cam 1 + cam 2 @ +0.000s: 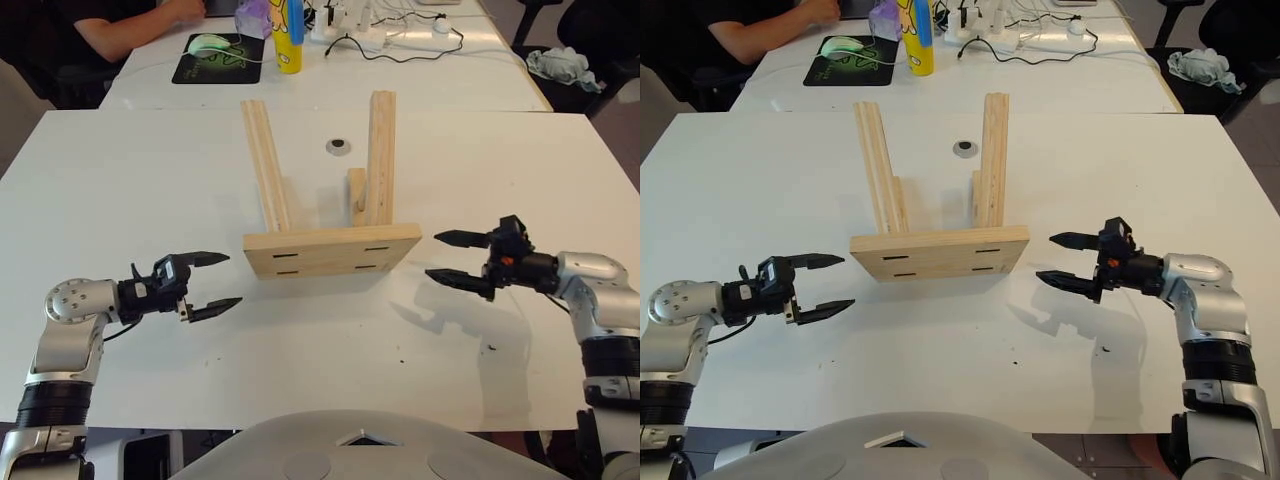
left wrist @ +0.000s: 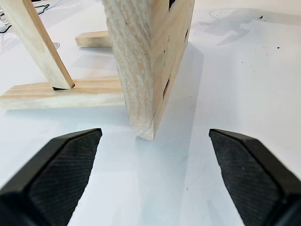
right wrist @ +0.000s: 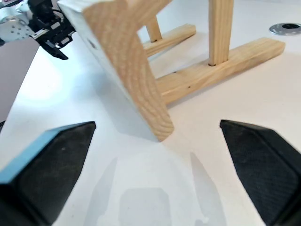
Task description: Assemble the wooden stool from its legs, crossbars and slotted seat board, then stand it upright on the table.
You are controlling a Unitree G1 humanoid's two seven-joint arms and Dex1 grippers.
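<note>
Two open, empty hands sit low over the table (image 1: 120,190). The left hand (image 1: 232,279) is at 8 o'clock of the seat board (image 1: 330,250) and the right hand (image 1: 432,255) at 3 o'clock, both apart from it and pointing inward. The stool lies on its side, board on edge, legs (image 1: 265,165) toward 12 o'clock, a crossbar (image 2: 40,44) seated. Assembly looks finished; uprighting remains.

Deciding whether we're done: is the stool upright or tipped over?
Tipped over. The seat board stands on its edge on the table, and the legs point sideways along it.
</note>
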